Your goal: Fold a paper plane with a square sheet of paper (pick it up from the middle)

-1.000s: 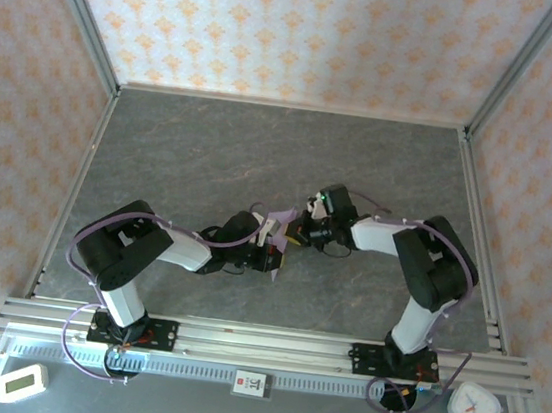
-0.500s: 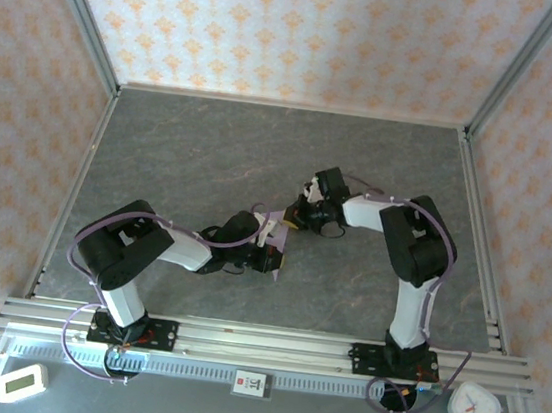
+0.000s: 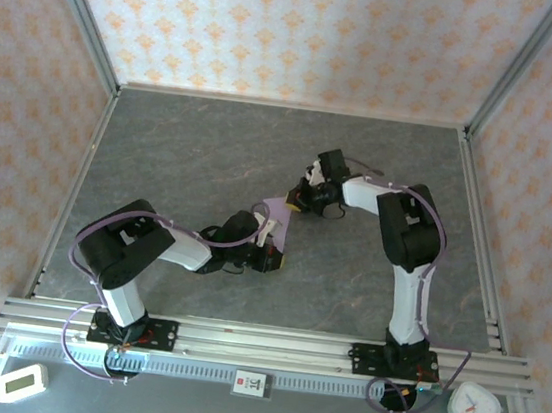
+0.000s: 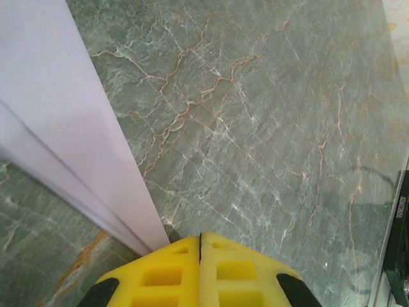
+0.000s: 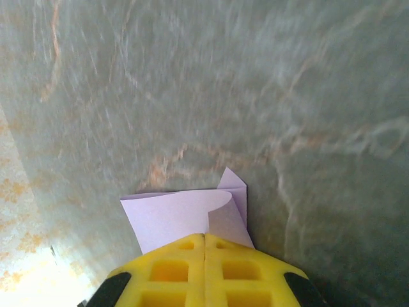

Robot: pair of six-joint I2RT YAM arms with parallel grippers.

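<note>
The lavender sheet of paper (image 3: 277,212) lies folded into layers on the grey marbled table (image 3: 203,147), between the two grippers. My left gripper (image 3: 269,244) sits at its near end. In the left wrist view the jaws (image 4: 200,238) are shut, and a long folded band of the paper (image 4: 64,128) runs past on the left and into the jaws. My right gripper (image 3: 303,200) is at the far end. Its jaws (image 5: 204,236) are shut on the paper (image 5: 172,214), which shows face-on with a curled flap and a pointed corner ahead. Paper lies between each pair of jaws.
An aluminium rail (image 3: 259,341) carries both arm bases along the near edge. A white clock (image 3: 474,407) lies at bottom right, a small white device (image 3: 21,382) at bottom left. Metal frame posts (image 3: 504,73) and patterned walls bound the table.
My right gripper has slid away from the left one, toward the far side, and its elbow has swung in. More of the paper shows between the grippers. The left arm has stayed put.
</note>
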